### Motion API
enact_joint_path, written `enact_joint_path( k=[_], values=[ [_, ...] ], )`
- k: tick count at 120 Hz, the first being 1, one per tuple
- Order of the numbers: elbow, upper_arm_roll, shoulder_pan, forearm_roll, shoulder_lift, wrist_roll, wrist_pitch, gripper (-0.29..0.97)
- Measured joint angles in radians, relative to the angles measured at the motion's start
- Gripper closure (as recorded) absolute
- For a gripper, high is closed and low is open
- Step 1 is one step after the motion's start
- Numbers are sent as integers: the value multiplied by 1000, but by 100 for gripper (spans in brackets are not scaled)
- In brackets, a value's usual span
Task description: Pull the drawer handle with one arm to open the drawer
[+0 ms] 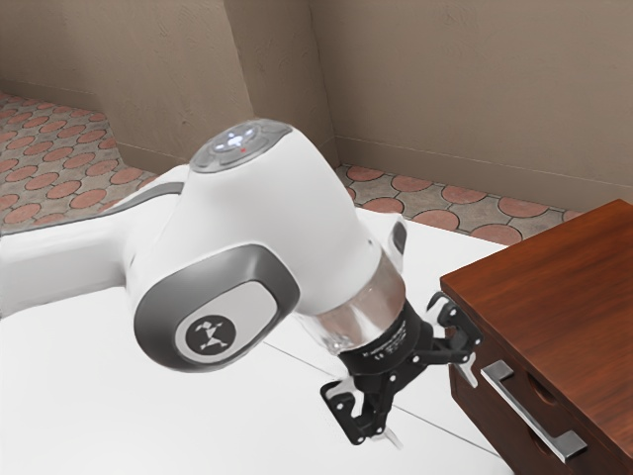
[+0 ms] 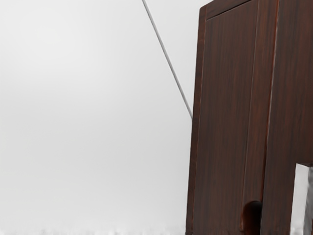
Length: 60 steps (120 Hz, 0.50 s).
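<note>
A dark brown wooden cabinet (image 1: 564, 287) stands on the white table at the exterior view's right. Its drawer front (image 1: 492, 411) faces the arm and looks flush with the cabinet. A silver bar handle (image 1: 531, 409) runs across that drawer front. My black gripper (image 1: 413, 381) hangs low over the table just to the left of the drawer, short of the handle, open and holding nothing. In the wrist view the wooden drawer front (image 2: 234, 122) rises close ahead, with a piece of the silver handle (image 2: 303, 196) at its edge.
The white table (image 1: 119, 396) extends to the exterior view's left under the arm, with a thin seam line (image 2: 168, 61) crossing it. Behind are beige walls and a floor of reddish round tiles (image 1: 435, 198).
</note>
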Motion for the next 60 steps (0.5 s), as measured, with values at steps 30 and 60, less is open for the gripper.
enact_joint_path(
  k=[30, 60],
  values=[
    [-5, -19, -44, -20, 3, -10, 44, 0],
    [16, -21, -33, -24, 65, -13, 82, 0]
  ],
)
